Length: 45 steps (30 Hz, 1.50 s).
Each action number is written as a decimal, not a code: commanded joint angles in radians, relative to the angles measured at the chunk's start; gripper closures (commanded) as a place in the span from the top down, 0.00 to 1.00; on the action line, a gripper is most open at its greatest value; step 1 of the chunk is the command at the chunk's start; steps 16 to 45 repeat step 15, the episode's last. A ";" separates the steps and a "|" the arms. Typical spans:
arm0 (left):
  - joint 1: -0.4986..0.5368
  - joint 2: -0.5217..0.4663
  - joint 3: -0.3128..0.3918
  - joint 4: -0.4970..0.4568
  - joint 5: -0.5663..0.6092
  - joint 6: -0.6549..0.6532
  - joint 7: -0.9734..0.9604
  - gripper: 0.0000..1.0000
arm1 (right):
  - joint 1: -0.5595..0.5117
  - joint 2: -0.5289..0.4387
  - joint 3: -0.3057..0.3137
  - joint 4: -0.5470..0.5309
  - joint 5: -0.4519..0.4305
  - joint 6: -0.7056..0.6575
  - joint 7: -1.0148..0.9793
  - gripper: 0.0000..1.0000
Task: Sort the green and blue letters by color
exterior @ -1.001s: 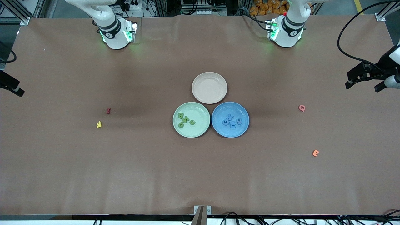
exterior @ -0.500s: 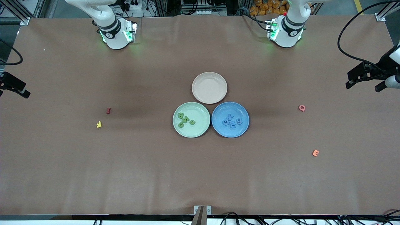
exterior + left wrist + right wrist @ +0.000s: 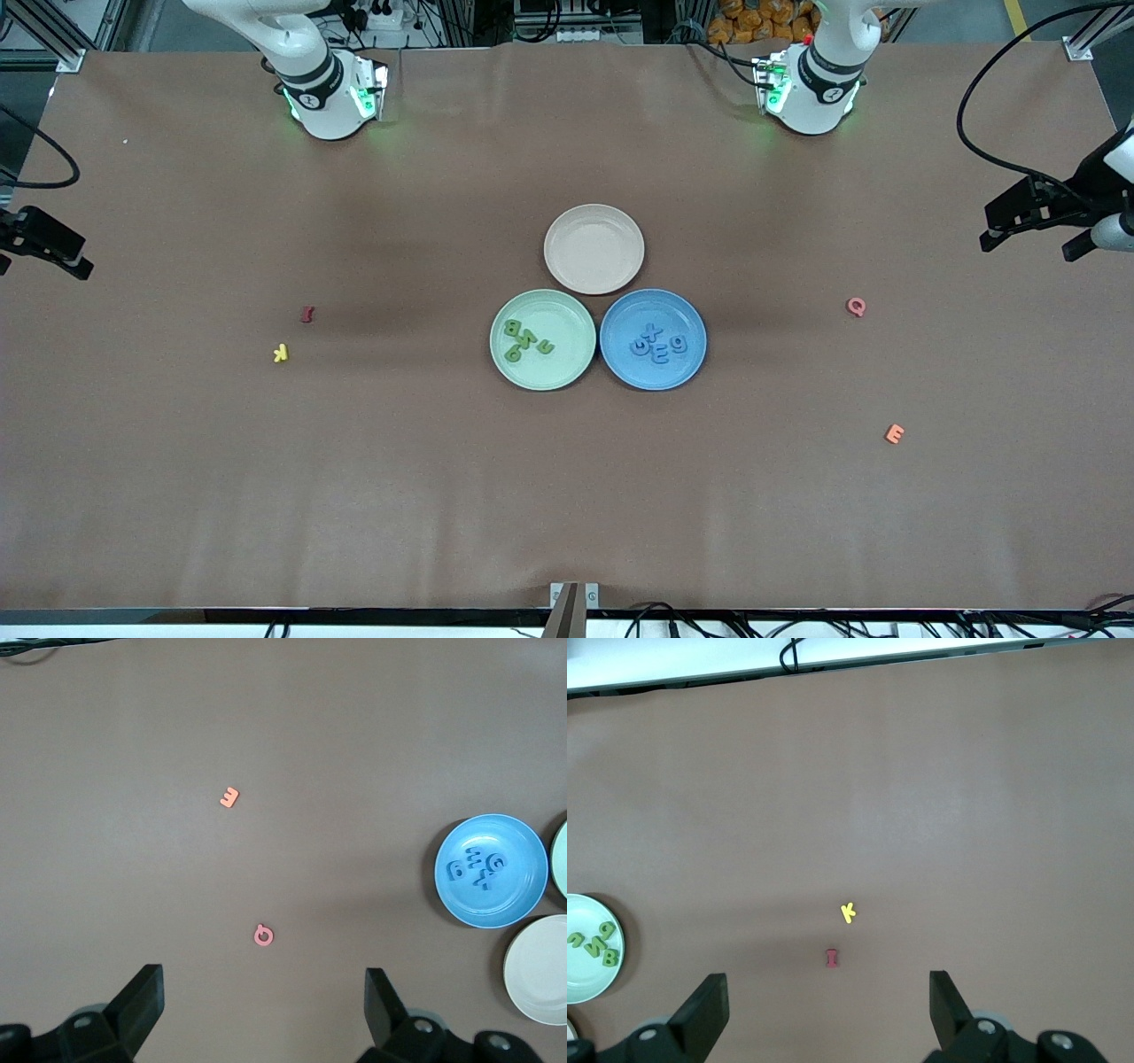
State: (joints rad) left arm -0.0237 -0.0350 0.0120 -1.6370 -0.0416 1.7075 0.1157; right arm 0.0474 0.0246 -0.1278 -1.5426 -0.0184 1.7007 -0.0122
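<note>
High over the left arm's end of the table, the left gripper [image 3: 264, 1014] hangs with its black, blocky fingers spread wide and empty, above the pink Q [image 3: 263, 935] and orange E [image 3: 229, 797]. Over the right arm's end, the right gripper [image 3: 828, 1014] is likewise spread and empty, above the yellow K [image 3: 848, 912] and dark red I [image 3: 831, 958]. At mid-table three round, smooth, shallow plates touch in a cluster. Four flat green letters [image 3: 524, 339] lie bunched in the pale green plate [image 3: 576, 354]; four blue letters [image 3: 657, 344] lie in the blue plate [image 3: 620, 363]. A cream plate [image 3: 594, 249] sits farther from the front camera. Matte brown cloth [image 3: 177, 487] covers the table.
</note>
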 commanded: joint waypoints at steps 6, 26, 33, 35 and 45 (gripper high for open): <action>-0.001 0.009 0.002 0.025 0.022 -0.019 0.015 1.00 | 0.008 0.005 0.004 -0.010 -0.023 0.005 0.018 1.00; -0.001 0.009 0.002 0.023 0.022 -0.019 0.015 1.00 | 0.005 0.005 0.020 -0.010 -0.023 0.005 0.018 1.00; -0.001 0.009 0.002 0.023 0.022 -0.019 0.015 1.00 | 0.005 0.005 0.020 -0.010 -0.023 0.005 0.018 1.00; -0.001 0.009 0.002 0.023 0.022 -0.019 0.015 1.00 | 0.005 0.005 0.020 -0.010 -0.023 0.005 0.018 1.00; -0.001 0.009 0.002 0.023 0.022 -0.019 0.015 1.00 | 0.005 0.005 0.020 -0.010 -0.023 0.005 0.018 1.00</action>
